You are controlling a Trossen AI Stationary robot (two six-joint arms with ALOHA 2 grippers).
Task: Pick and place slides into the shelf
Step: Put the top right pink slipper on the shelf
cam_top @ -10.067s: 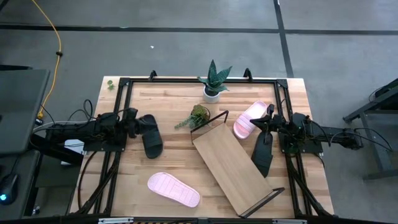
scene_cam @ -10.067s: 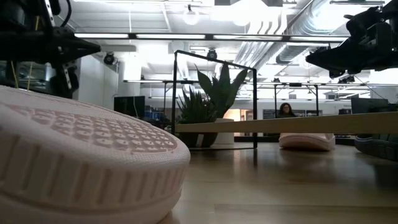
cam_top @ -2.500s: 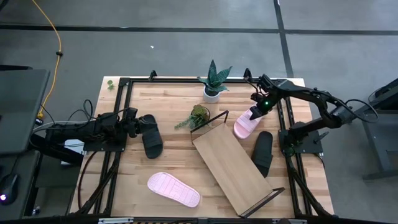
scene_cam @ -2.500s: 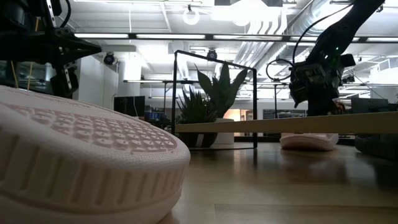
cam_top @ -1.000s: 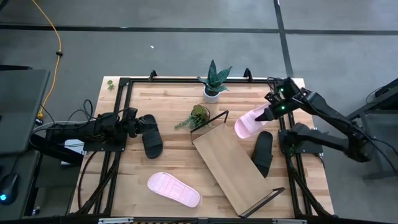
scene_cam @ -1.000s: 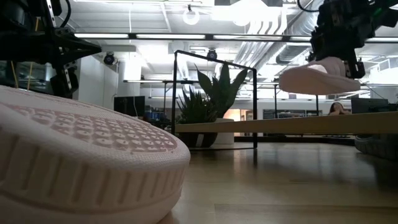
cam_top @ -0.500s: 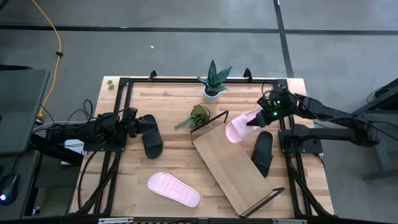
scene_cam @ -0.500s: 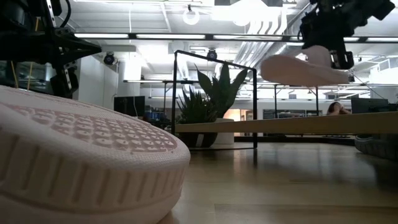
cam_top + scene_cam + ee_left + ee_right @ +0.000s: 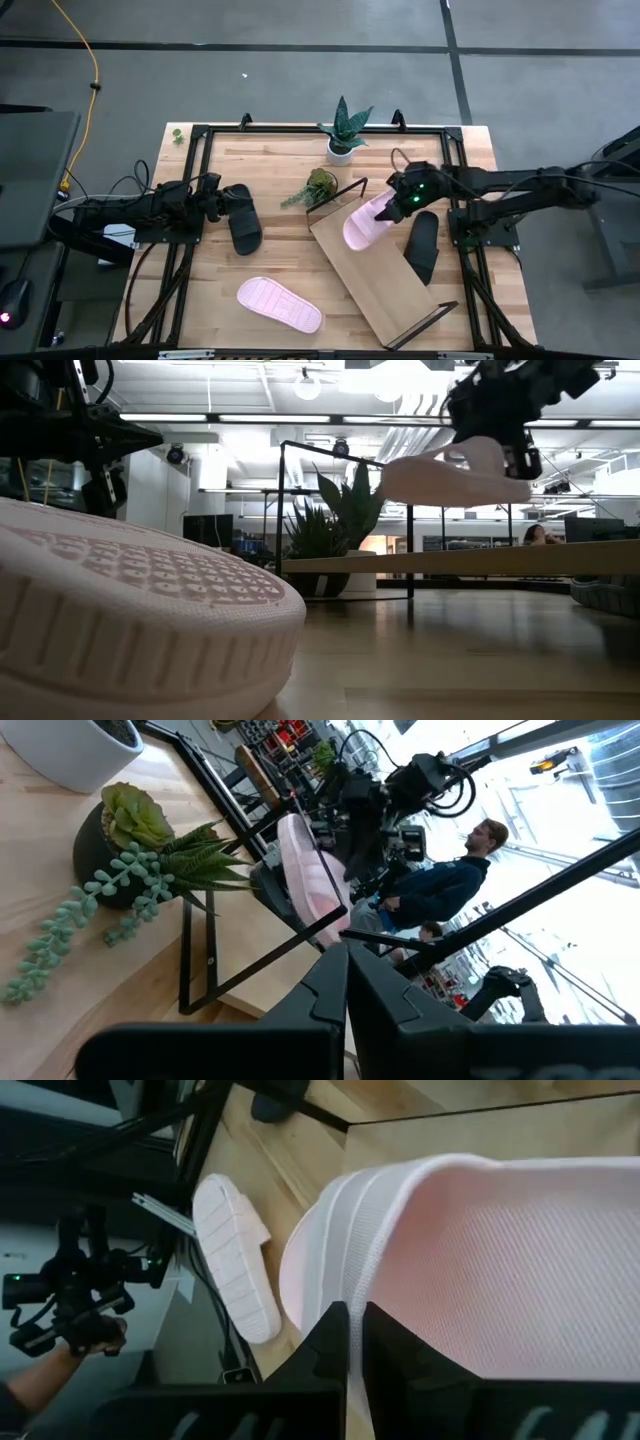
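Note:
My right gripper [image 9: 405, 203] is shut on a light pink slide [image 9: 365, 222], which hangs over the far end of the shelf [image 9: 378, 275], a light-wood board lying slantwise on the table. In the low view this slide [image 9: 455, 478] floats above the board. A second pink slide [image 9: 279, 304] lies sole up near the front edge. One black slide [image 9: 423, 245] lies right of the shelf. Another black slide [image 9: 241, 217] lies at the left, where my left gripper [image 9: 214, 197] stays shut beside its far end. My right gripper pinches the edge of the pink slide's wide strap [image 9: 352, 1295] between its two fingers, slanting down from the table's right side. The slide is lifted clear, its sole roughly level above the shelf board. My left gripper: I cannot tell whether it touches the black slide.
A snake plant in a white pot [image 9: 343, 135] stands at the far edge, and a small succulent [image 9: 320, 187] sits by the shelf's far wire end [image 9: 338, 192]. Black frame rails [image 9: 190, 180] run along both table sides. People [image 9: 455, 880] are in the room beyond.
My right gripper has carried the pink slide toward the table's left and slightly nearer, from beside the right rail to above the shelf's far end. The slide has stayed lifted clear and has turned a little with the wrist.

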